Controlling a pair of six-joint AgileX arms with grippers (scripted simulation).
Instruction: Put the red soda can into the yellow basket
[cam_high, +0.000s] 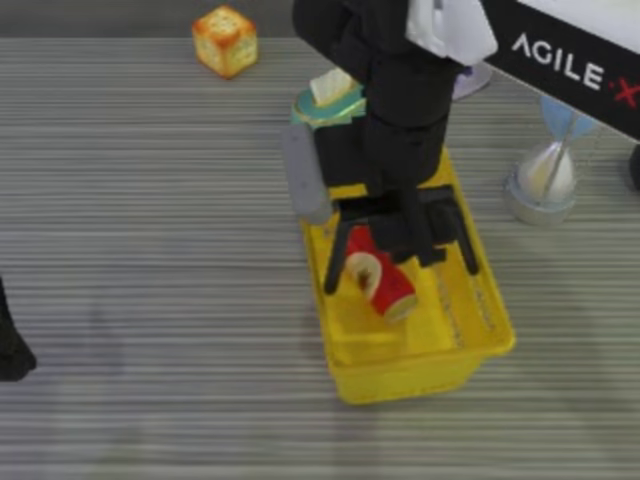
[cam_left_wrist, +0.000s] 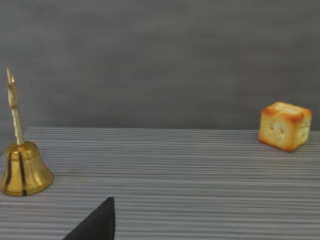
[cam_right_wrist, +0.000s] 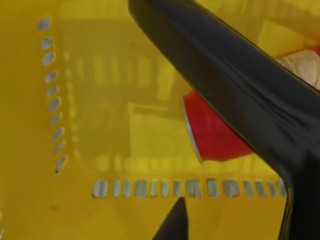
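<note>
The red soda can (cam_high: 378, 272) lies tilted inside the yellow basket (cam_high: 420, 370), right gripper (cam_high: 395, 245) above it; whether its jaws grip, I cannot tell. Hourglass (cam_high: 545, 175), tissue box (cam_high: 325, 100) and bread cube (cam_high: 225, 40) surround. The arm reads "AGILE X".

Lighting: even and soft in all your views. Faint shadow beside the large yellow perforated plastic basket (cam_high: 492, 342) on the grey striped table (cam_high: 150, 250). Edges slightly soft.

One red soda can (cam_high: 380, 275), one yellow basket (cam_high: 420, 365), one toast-coloured cube (cam_high: 225, 40), one brass bell (cam_left_wrist: 22, 167), one hourglass (cam_high: 547, 170), one tissue box (cam_high: 325, 100), two arms.
</note>
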